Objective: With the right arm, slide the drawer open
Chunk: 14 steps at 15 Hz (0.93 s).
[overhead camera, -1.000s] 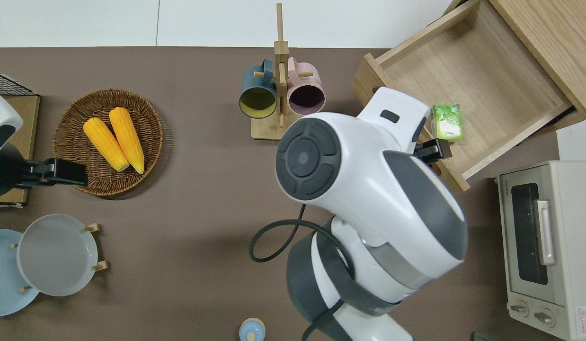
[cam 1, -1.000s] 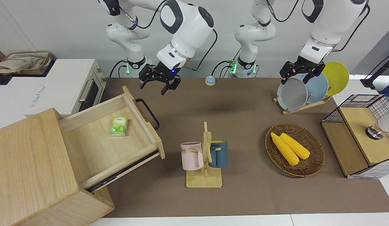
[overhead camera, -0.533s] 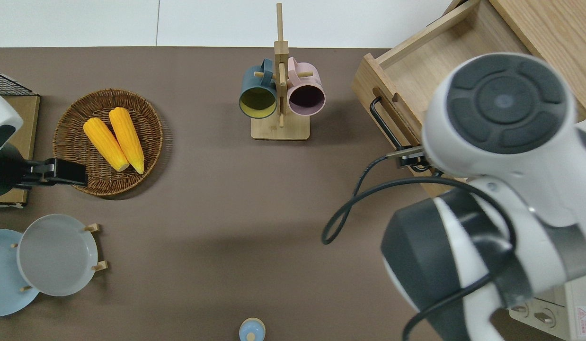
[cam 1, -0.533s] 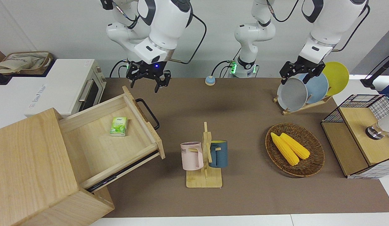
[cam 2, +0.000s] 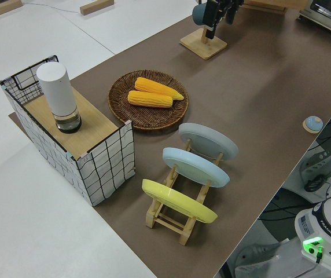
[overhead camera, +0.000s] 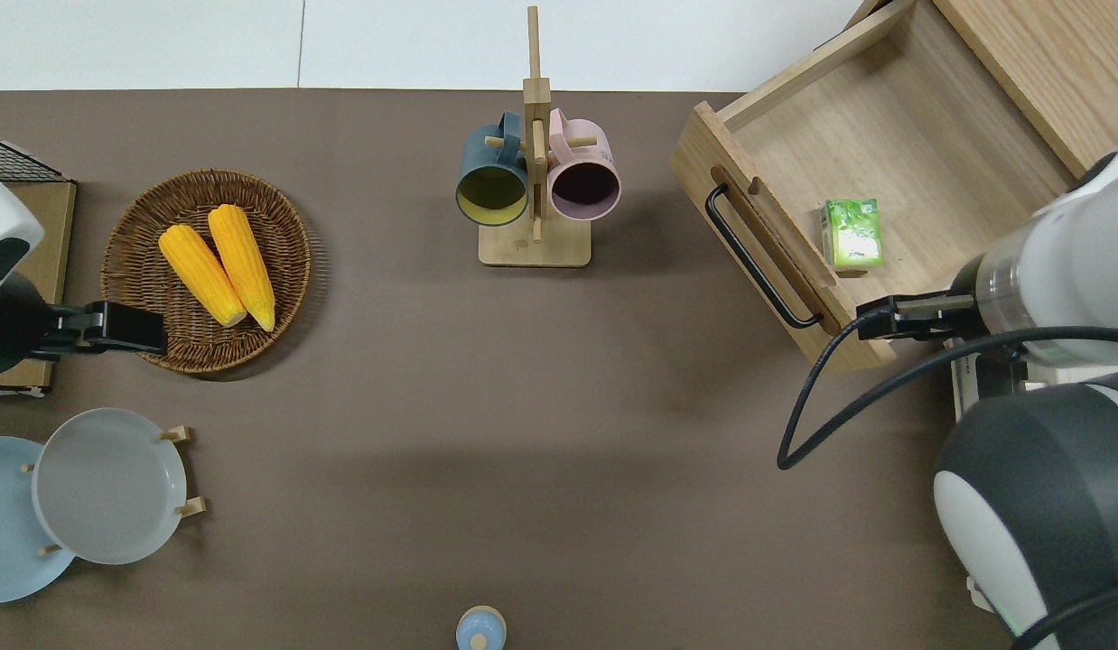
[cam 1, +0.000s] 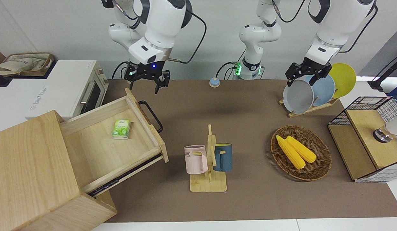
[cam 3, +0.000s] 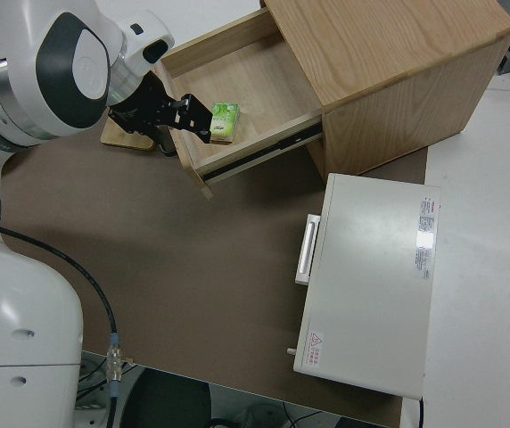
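The light-wood drawer (cam 1: 99, 144) stands pulled far out of its pale wooden cabinet (cam 1: 28, 160), and its black bar handle (cam 1: 152, 115) is free. A small green packet (cam 1: 121, 129) lies on the drawer floor. My right gripper (cam 1: 144, 87) hangs open and empty in the air, a blue light at its wrist. In the right side view the right gripper (cam 3: 173, 114) shows over the middle of the drawer front (cam 3: 188, 156), covering much of the handle. The overhead view shows it by the end of the drawer front nearest the robots. The left arm is parked.
A white toaster oven (cam 1: 57, 89) stands beside the cabinet, nearer the robots. A mug rack (cam 1: 208, 160) is mid-table, a wicker basket (cam 1: 317, 166) of corn and a plate rack (cam 1: 294, 112) toward the left arm's end, with a wire-mesh box (cam 1: 368, 138).
The right arm has swung away from the drawer front toward the robots and the toaster oven's end, uncovering the handle in the overhead view. The drawer has stayed open and the left arm still.
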Each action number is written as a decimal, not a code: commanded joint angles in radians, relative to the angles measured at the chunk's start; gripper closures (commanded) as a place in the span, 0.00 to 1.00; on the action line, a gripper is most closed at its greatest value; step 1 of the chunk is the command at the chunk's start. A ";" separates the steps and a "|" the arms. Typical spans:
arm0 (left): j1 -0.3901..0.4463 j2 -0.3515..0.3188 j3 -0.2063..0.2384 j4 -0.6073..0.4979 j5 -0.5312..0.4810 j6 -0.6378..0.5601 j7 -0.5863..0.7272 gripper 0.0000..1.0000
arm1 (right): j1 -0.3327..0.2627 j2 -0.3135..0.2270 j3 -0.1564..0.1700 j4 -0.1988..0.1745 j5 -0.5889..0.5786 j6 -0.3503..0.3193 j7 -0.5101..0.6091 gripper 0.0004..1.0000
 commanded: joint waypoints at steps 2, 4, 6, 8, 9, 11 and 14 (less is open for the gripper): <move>-0.005 -0.007 0.004 0.001 0.013 -0.005 0.007 0.00 | -0.033 -0.063 -0.024 -0.085 0.098 0.041 -0.054 0.01; -0.005 -0.007 0.002 0.001 0.013 -0.005 0.005 0.00 | -0.035 -0.065 -0.050 -0.085 0.144 0.038 -0.085 0.01; -0.005 -0.007 0.004 0.001 0.013 -0.005 0.007 0.00 | -0.050 -0.072 -0.050 -0.094 0.163 0.036 -0.108 0.01; -0.005 -0.007 0.004 0.001 0.013 -0.005 0.007 0.00 | -0.072 -0.084 -0.050 -0.106 0.197 0.035 -0.123 0.01; -0.005 -0.009 0.002 0.001 0.013 -0.005 0.007 0.00 | -0.089 -0.086 -0.050 -0.110 0.216 0.033 -0.128 0.01; -0.005 -0.009 0.004 0.001 0.013 -0.005 0.005 0.00 | -0.116 -0.098 -0.041 -0.125 0.227 0.033 -0.146 0.01; -0.005 -0.009 0.004 0.001 0.013 -0.005 0.007 0.00 | -0.133 -0.104 -0.039 -0.137 0.246 0.038 -0.140 0.01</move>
